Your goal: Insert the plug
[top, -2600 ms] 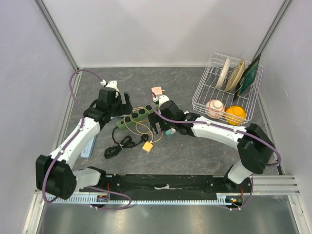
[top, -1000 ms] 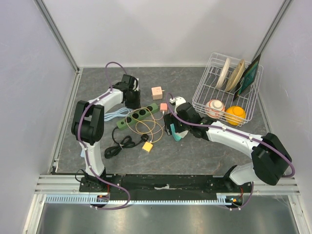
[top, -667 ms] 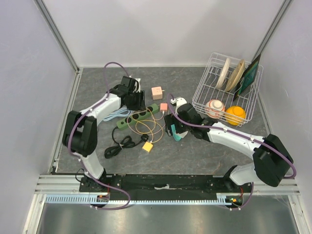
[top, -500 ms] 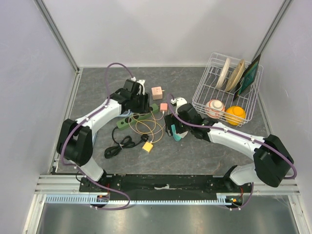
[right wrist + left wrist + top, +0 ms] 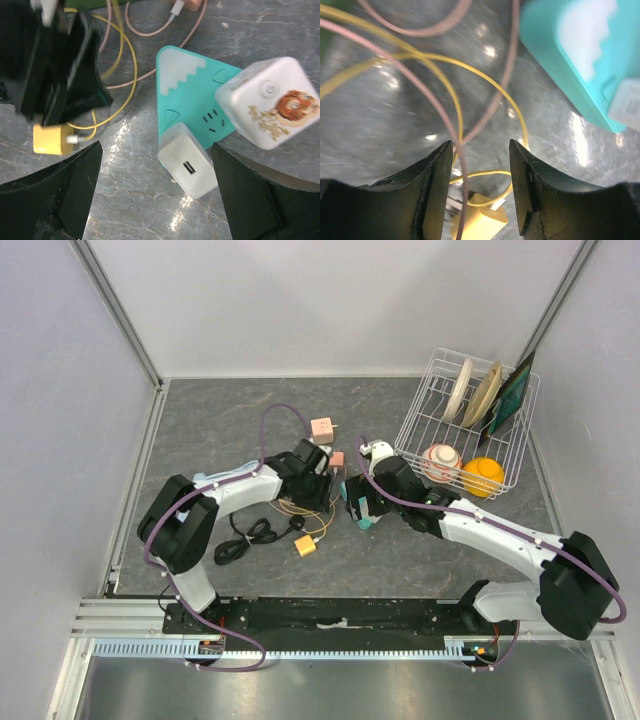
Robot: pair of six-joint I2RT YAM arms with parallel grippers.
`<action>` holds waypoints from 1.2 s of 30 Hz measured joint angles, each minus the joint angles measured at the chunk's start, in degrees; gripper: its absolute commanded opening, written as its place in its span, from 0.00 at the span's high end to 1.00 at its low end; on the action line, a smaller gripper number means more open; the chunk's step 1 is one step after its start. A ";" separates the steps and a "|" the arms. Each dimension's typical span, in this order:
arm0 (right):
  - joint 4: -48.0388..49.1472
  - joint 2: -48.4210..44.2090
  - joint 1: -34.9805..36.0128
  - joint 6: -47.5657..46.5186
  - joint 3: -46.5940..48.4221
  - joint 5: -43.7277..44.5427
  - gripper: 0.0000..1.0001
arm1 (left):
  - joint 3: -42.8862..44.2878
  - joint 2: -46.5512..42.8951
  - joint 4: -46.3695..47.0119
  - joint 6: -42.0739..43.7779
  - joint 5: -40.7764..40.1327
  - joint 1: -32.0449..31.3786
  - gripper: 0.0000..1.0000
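Grey, stone-patterned surface (image 5: pixel 200 430), seen from above: the left end effector (image 5: pixel 322 485) and the right end effector (image 5: pixel 358 505) meet near the middle of the frame, over a tangle of thin cables. A yellow plug (image 5: pixel 303 544) lies just below them, a pink cube charger (image 5: pixel 322 428) above them, and a white wire dish rack (image 5: pixel 420 430) stands at the upper right. From the left wrist, that end effector (image 5: pixel 480 145) has its two dark fingers (image 5: pixel 432 185) parted with a pink cable between them, hovering over a yellow cable (image 5: pixel 445 90) and a pink cable (image 5: pixel 507 70). The yellow plug (image 5: pixel 477 222) sits at the bottom edge and a teal socket block (image 5: pixel 570 55) fills the upper right corner. From the right wrist, that end effector (image 5: pixel 156 146) is spread wide and grips nothing. The teal socket block (image 5: pixel 182 85) lies at centre, carrying a white USB adapter (image 5: pixel 187 160) and a printed white cube (image 5: pixel 267 102). The yellow plug (image 5: pixel 50 138) rests on the surface at the left, below the left end effector (image 5: pixel 55 75).
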 measured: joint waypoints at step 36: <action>0.79 12.59 -4.26 -5.51 17.44 12.94 0.02 | 1.38 -33.29 -8.09 -1.57 -12.41 5.77 0.04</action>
